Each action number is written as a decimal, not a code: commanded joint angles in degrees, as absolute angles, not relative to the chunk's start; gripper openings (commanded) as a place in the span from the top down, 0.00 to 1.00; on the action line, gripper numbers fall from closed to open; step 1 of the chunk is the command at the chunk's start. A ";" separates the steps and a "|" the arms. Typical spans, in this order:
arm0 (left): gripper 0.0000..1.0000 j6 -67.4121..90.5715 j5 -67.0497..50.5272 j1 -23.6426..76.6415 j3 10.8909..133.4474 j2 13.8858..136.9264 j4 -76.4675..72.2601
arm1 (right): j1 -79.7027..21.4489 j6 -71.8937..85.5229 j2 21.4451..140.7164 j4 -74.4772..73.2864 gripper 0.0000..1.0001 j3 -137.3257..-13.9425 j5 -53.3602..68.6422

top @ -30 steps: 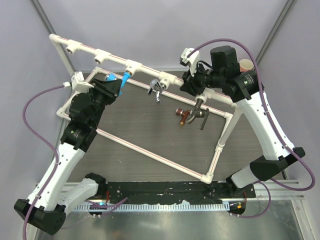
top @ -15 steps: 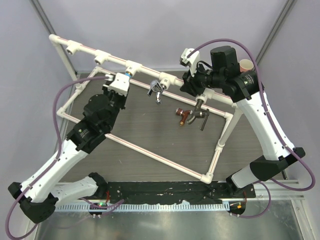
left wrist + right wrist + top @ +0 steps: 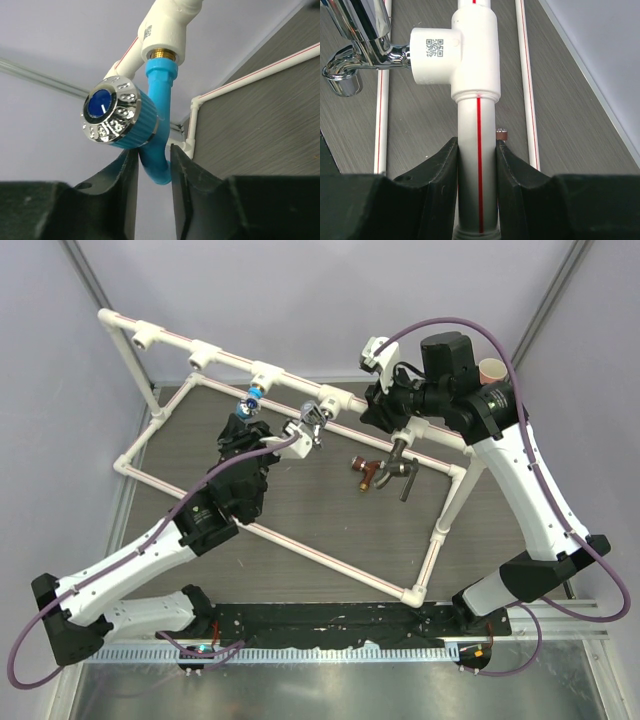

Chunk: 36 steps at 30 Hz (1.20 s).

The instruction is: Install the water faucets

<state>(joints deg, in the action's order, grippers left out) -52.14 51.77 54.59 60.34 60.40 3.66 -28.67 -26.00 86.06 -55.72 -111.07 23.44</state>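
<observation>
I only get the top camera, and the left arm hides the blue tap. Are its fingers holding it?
Observer: Yes. The left wrist camera shows the left fingers squeezing the blue tap at its bottom bend, one on each side.
Operator: Is it in the pipe yet?
Observer: Its top end sits in a white socket, with a gold ring showing at the joint.
Operator: And the right side?
Observer: The right fingers clamp the red-striped white pipe right beside the coded socket holding the silver tap.
</observation>
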 commanded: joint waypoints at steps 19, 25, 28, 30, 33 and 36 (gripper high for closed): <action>0.13 -5.29 36.12 53.80 68.55 46.50 8.18 | -29.00 -22.59 87.10 -53.96 0.99 -110.39 24.61; 0.43 -0.98 42.71 51.68 66.71 44.83 -1.30 | -29.00 -22.59 87.01 -53.96 0.99 -110.30 24.52; 0.53 -0.26 43.68 49.40 66.79 44.82 -3.43 | -29.00 -22.59 87.10 -53.97 0.99 -110.30 24.52; 0.54 1.93 42.99 46.78 67.67 46.31 -1.68 | -29.00 -22.59 87.19 -53.96 0.99 -110.30 24.70; 0.52 4.91 38.78 42.39 69.43 49.39 1.48 | -29.00 -22.68 87.36 -53.96 0.99 -110.30 24.79; 0.49 8.60 34.82 37.47 70.75 52.72 4.03 | -29.00 -22.68 87.19 -53.96 0.99 -110.30 24.70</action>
<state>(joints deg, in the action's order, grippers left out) 1.85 39.72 42.59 68.14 48.60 2.35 -28.71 -25.74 86.13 -55.07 -111.07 23.51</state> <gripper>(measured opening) 0.490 0.366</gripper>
